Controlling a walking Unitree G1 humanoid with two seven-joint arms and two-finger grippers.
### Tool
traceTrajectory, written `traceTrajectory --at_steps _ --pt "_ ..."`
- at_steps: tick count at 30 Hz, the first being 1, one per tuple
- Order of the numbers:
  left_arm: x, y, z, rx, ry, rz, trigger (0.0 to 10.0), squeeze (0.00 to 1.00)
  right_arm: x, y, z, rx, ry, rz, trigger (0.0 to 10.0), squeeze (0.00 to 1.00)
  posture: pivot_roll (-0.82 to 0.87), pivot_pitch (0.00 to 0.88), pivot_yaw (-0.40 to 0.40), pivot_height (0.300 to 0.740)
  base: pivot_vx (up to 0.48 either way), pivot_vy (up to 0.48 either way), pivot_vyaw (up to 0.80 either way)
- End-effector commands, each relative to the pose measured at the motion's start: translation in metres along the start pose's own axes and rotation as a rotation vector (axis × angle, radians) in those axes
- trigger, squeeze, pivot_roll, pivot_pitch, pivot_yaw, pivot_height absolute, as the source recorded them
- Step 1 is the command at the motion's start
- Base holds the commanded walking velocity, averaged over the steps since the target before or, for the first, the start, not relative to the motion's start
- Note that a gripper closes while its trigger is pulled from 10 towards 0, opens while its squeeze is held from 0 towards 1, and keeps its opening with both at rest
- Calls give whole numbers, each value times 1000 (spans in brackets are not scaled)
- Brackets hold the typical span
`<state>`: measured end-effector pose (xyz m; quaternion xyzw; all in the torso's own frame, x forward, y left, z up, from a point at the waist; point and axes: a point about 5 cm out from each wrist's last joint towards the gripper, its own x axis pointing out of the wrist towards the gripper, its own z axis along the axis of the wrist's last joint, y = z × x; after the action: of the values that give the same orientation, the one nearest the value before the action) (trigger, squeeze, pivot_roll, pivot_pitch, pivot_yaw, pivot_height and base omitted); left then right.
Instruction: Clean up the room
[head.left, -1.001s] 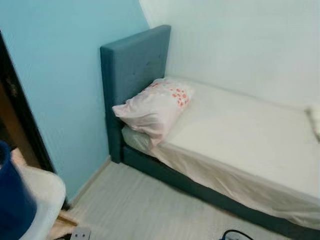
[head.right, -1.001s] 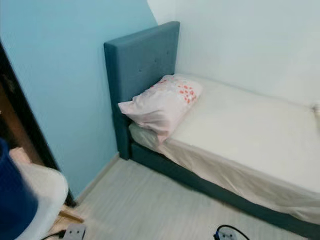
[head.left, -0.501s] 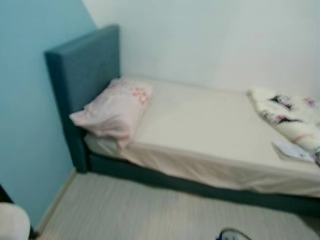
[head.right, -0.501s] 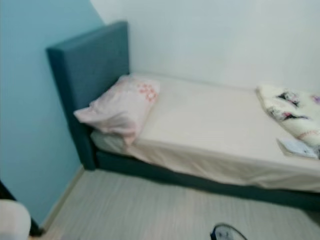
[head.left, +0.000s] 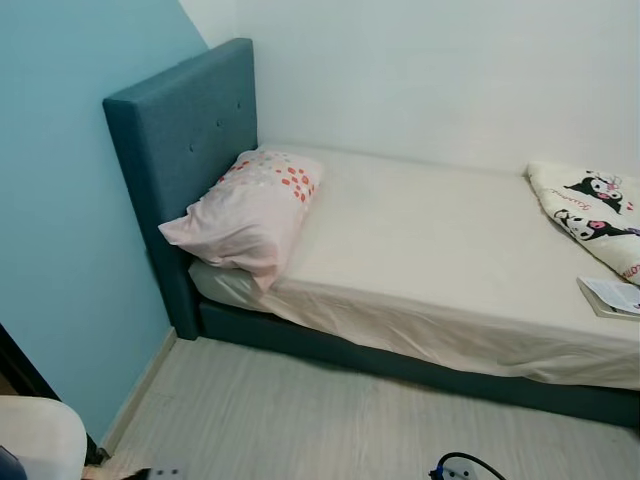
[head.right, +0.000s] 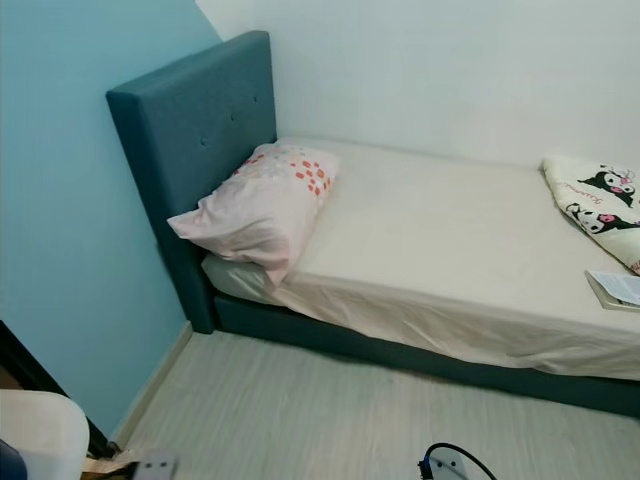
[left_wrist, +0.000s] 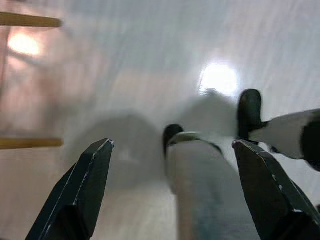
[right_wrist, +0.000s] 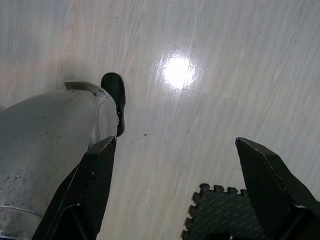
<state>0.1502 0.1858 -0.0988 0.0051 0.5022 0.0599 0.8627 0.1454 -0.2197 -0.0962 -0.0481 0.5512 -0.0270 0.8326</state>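
Against the blue wall stands a teal upholstered bed (head.left: 180, 150), with a pink patterned pillow (head.left: 245, 215) at its head and a cartoon-print blanket (head.left: 590, 215) far along; left hand (left_wrist: 172, 192) and right hand (right_wrist: 175, 192) hang released over pale floorboards (right_wrist: 200, 100), well apart from it.

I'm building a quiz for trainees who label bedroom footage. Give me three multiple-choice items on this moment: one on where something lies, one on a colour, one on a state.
1. Where does the pillow lie?
A. against the headboard
B. on the floor
C. at the foot of the bed

2. What colour is the headboard?
A. red
B. teal blue
C. white

3. How do the left gripper's fingers stand?
A. shut on a cloth
B. shut on nothing
C. open, holding nothing

Answers: 1 A, the pillow leans at the headboard end of the mattress. 2 B, the padded panel is teal blue, like the frame. 3 C, the left wrist view shows the two fingers apart above a grey leg-like object, not gripping it.
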Motion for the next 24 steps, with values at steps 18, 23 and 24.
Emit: traceTrajectory --at_steps 18,23,24 --pt "0 22 3 -18 13 15 10000 0 0 1 6 10 -12 2 10000 0 -22 0 -70 708 0 -270 -219" --pt "-3 40 -6 -17 24 30 10000 0 0 -4 2 10 -8 -8 10000 0 -22 0 -72 708 0 -480 -310" --pt "-3 41 -7 -17 25 30 10000 0 0 -5 2 4 -8 -8 10000 0 -22 0 -72 708 0 -480 0"
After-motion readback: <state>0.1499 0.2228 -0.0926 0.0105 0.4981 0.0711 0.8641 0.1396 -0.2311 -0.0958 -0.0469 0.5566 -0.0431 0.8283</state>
